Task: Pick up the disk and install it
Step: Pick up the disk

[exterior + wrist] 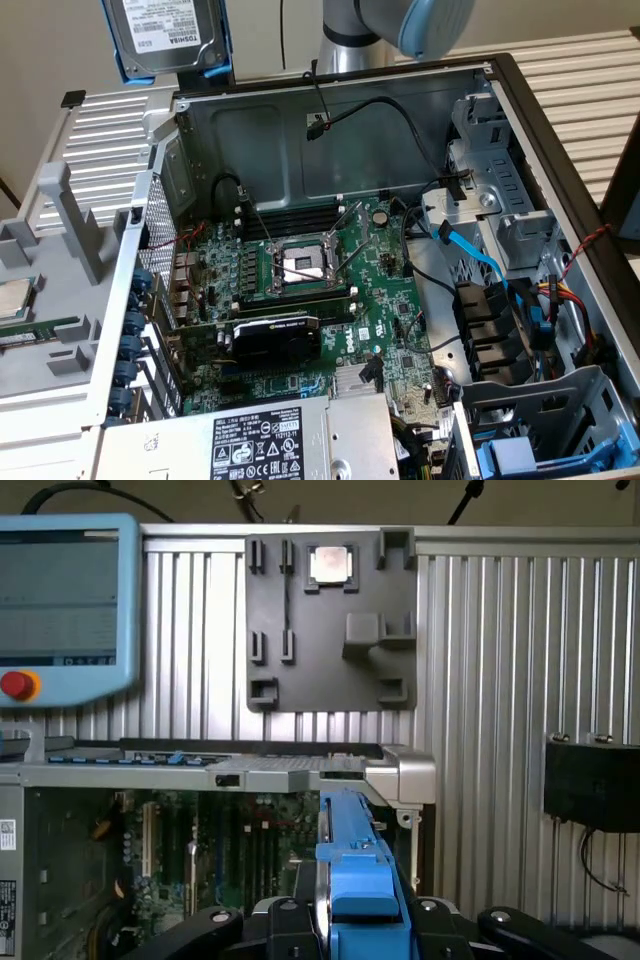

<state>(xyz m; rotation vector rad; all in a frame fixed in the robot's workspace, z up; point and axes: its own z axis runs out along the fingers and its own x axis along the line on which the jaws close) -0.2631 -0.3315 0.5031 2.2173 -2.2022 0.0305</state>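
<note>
**Now: disk clamped and held high over the case's far corner**

Your gripper [357, 925] is closed on the disk [165, 35]. In the wrist view its blue frame [355, 880] runs edge-on between the black fingers [283, 920], with no gap visible on either side (the contact pads themselves are cut off).

In the exterior view the disk hangs raised at the exterior view's left, label towards that camera. It sits above the far wall of the open computer case [300, 120] and touches nothing else.

The drive cage [500, 210] is on the exterior view's right, well apart from the disk, with the motherboard [300, 300] between them.

Notes for the carry, as I judge it:
- Move it high. The case rim [300, 770] is close under the frame in the wrist view, so a low path would likely clip it.
- Hold the disk's attitude steady. The grip looks to be on the plastic frame, which may flex or unclip under a jolt.
- Mind the loose wiring. A black lead [320, 110] hangs off the far wall, and a blue data cable [480, 255] drapes beside the cage. Either could snag a frame corner.
- Stay off the open processor socket [300, 265].
</note>
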